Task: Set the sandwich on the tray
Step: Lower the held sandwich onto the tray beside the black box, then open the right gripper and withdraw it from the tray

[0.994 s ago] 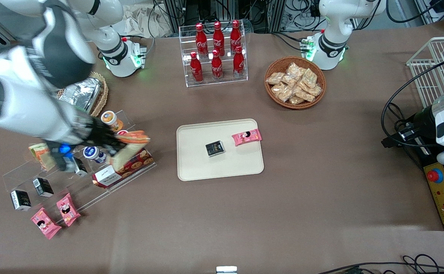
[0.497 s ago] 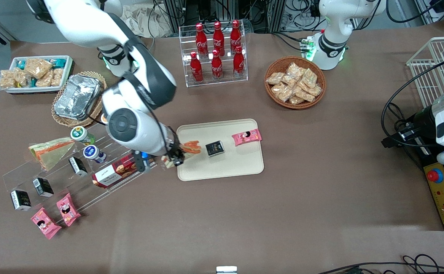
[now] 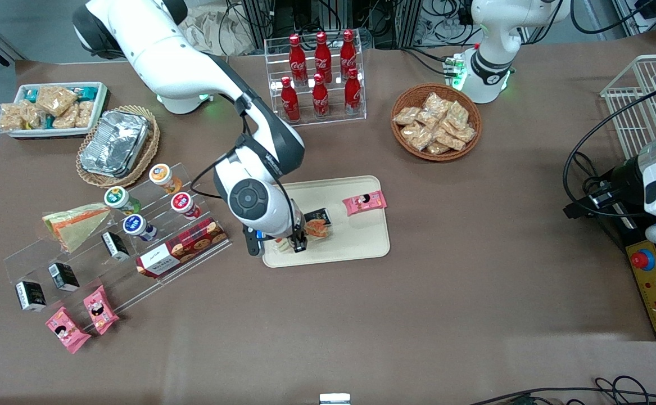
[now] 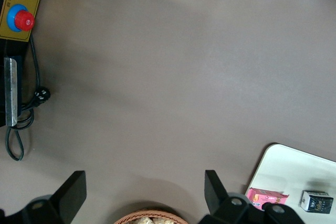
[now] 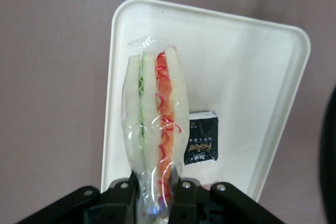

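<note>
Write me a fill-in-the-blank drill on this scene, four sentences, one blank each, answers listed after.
1. The claw is shut on the ____.
2. The sandwich hangs above the cream ____.
3. Besides the small black box, the tray holds a ____ snack packet.
4. The clear rack farther from the front camera than the tray holds six red ____.

Missing words: sandwich; tray; pink; bottles

sandwich (image 5: 154,124) in claw (image 5: 152,187) above tray (image 5: 247,72), beside box (image 5: 202,139)

A robotics lab: cable clutter (image 3: 316,14), emergency-stop box (image 3: 655,281), staged snacks.
</note>
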You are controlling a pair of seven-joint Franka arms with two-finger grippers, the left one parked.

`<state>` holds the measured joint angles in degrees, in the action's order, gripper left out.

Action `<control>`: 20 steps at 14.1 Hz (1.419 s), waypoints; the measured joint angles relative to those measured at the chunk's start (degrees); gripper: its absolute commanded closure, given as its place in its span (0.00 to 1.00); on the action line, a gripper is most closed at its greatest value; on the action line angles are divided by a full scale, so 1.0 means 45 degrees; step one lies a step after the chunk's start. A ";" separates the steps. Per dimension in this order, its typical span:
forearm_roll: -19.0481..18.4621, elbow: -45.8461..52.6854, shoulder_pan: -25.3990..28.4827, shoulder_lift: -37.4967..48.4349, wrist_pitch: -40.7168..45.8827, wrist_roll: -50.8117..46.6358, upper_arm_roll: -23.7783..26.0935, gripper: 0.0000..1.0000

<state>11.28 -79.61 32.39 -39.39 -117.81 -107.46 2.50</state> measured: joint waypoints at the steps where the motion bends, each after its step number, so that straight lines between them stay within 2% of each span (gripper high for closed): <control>1: 0.0000 -0.0008 0.0049 -0.0165 -0.0205 -0.0053 -0.0006 1.00; 9: 0.0000 -0.0042 0.0221 -0.1136 -0.1992 -0.1074 -0.0043 1.00; 10: 0.0000 -0.0042 0.0314 -0.1244 -0.2191 -0.1225 -0.0048 0.79; 11: 0.0000 -0.0043 0.0395 -0.1311 -0.2301 -0.1344 -0.0072 0.50; 12: -0.0001 -0.0042 0.0436 -0.1335 -0.2410 -0.1370 -0.0087 0.16; 13: -0.0022 -0.0042 0.0442 -0.1346 -0.2551 -0.1370 -0.0094 0.03; 17: -0.0700 -0.0012 0.0443 -0.1373 -0.2977 -0.1341 -0.0101 0.02; 20: -0.0756 0.0161 0.0442 -0.1151 -0.3027 -0.1336 -0.0103 0.03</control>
<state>7.88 -78.89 34.38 -44.57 -131.43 -113.47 2.04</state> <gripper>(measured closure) 0.128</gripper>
